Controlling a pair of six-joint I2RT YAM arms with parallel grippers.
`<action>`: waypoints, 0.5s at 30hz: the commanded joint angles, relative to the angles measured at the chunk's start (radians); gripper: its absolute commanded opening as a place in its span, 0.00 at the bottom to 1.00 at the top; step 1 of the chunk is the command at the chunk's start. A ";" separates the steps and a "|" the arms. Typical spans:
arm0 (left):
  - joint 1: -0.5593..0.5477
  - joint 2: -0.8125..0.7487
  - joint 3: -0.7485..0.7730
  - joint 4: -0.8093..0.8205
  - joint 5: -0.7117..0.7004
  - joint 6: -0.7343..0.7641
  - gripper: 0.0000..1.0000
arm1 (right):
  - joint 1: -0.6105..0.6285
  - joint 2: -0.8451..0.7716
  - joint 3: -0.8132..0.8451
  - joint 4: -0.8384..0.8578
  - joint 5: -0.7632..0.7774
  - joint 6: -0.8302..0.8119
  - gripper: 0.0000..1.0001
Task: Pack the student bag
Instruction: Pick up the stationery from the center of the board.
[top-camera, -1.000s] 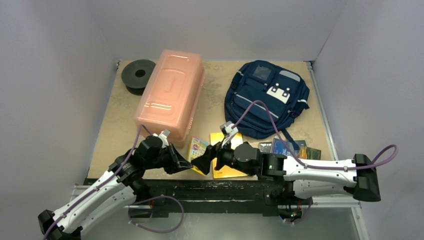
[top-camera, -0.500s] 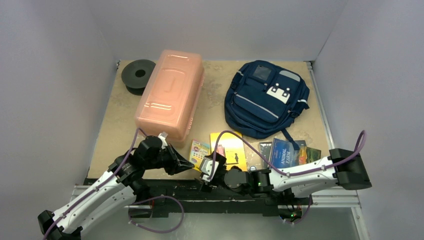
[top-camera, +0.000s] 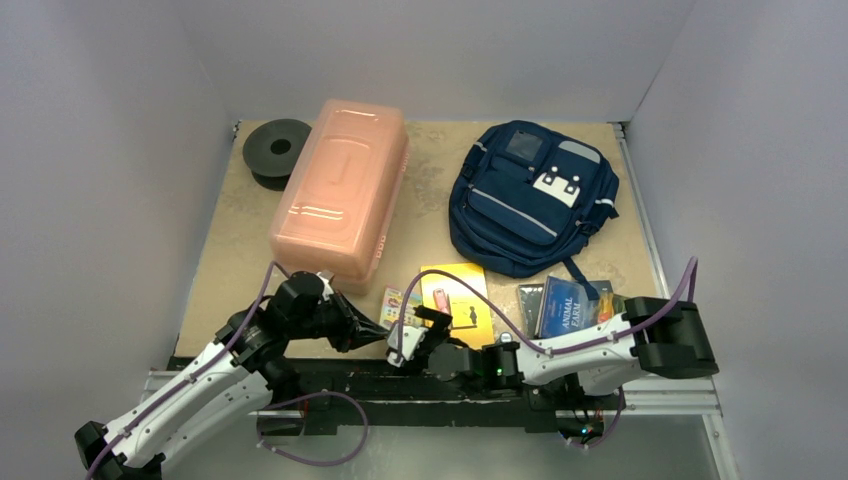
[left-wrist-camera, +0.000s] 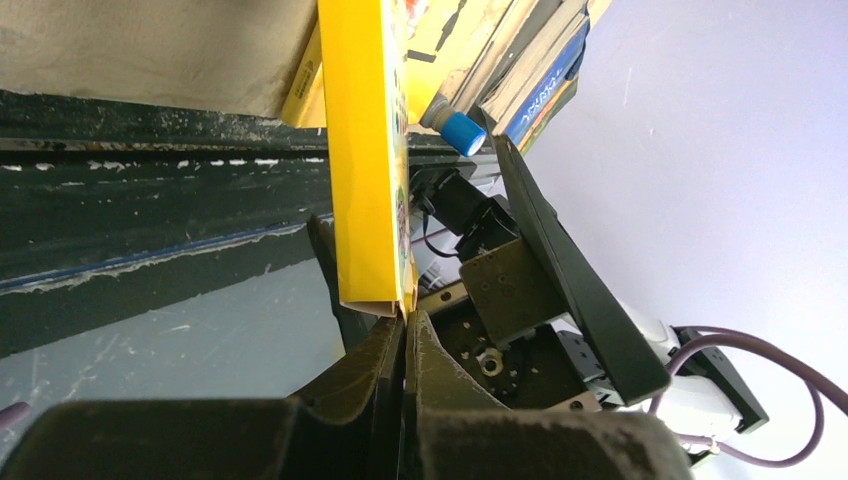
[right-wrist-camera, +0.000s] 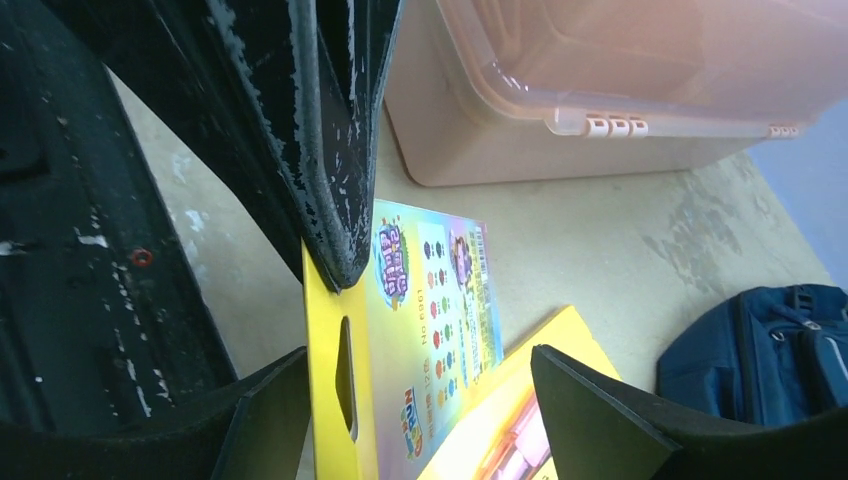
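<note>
Fingers of left gripper (top-camera: 376, 326) pressed together, pinching near-left corner of yellow packet (top-camera: 400, 303) at table's near edge. Right gripper (top-camera: 413, 328) spread wide, straddling same packet from the near side. Backpack (top-camera: 530, 195) flat at far right, well apart from both grippers, no pocket visibly open. Pink box (top-camera: 340, 190) at far left; yellow book (top-camera: 458, 298) just right of packet; more books (top-camera: 570, 305) further right.

From left wrist: fingertips (left-wrist-camera: 392, 345) shut tight on packet's edge, packet tilted up on end, one right finger close beside it.

From right wrist: spread fingers (right-wrist-camera: 270, 420) on either side of packet, neither clearly touching it; left tips clamped on its yellow border above the hanging slot. Backpack (right-wrist-camera: 760, 360) far off to the right.

Likely step: passing packet from left to right, early in packing. Next move calls for a firm squeeze across the flat faces before any release by the left, then a carry far-right to the backpack, probably needing a zip opened first.
</note>
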 joint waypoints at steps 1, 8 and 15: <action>0.000 -0.009 0.033 0.011 0.048 -0.063 0.00 | 0.001 0.051 0.053 0.093 0.110 -0.073 0.80; -0.001 -0.035 0.007 0.015 0.055 -0.119 0.00 | 0.008 0.091 0.077 0.087 0.163 -0.086 0.53; 0.000 -0.060 -0.014 0.039 0.063 -0.139 0.02 | 0.014 0.087 0.072 0.084 0.125 -0.075 0.44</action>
